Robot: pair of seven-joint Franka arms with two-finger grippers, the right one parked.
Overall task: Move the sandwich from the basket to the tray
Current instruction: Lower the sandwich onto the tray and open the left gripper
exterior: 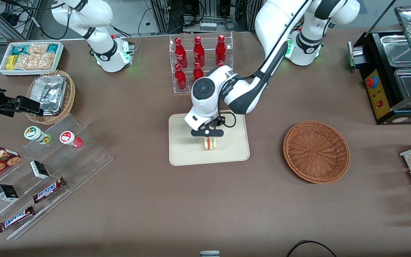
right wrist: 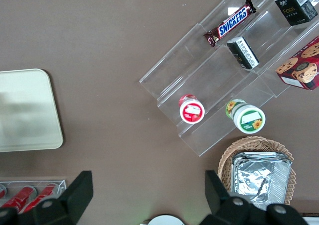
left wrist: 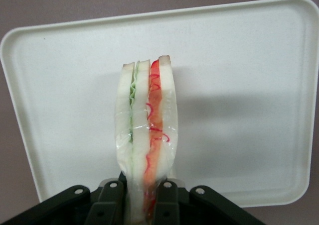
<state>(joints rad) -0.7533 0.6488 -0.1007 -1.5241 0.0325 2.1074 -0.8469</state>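
My left gripper (exterior: 209,138) hangs over the middle of the cream tray (exterior: 184,150), shut on the sandwich (exterior: 210,144). In the left wrist view the sandwich (left wrist: 147,135) is a wrapped white wedge with green and red-orange filling, pinched between the two black fingers (left wrist: 167,202) of the gripper (left wrist: 141,205), with the tray (left wrist: 239,85) spread below it. Whether the wedge touches the tray I cannot tell. The reddish-brown woven basket (exterior: 316,151) sits empty on the table, toward the working arm's end.
A clear rack of red bottles (exterior: 200,57) stands farther from the front camera than the tray. Acrylic steps (exterior: 48,167) with snack bars, boxes and cups, a tan wicker basket with foil container (exterior: 50,94) and a white snack bin (exterior: 30,57) lie toward the parked arm's end. A black food warmer (exterior: 394,71) stands at the working arm's end.
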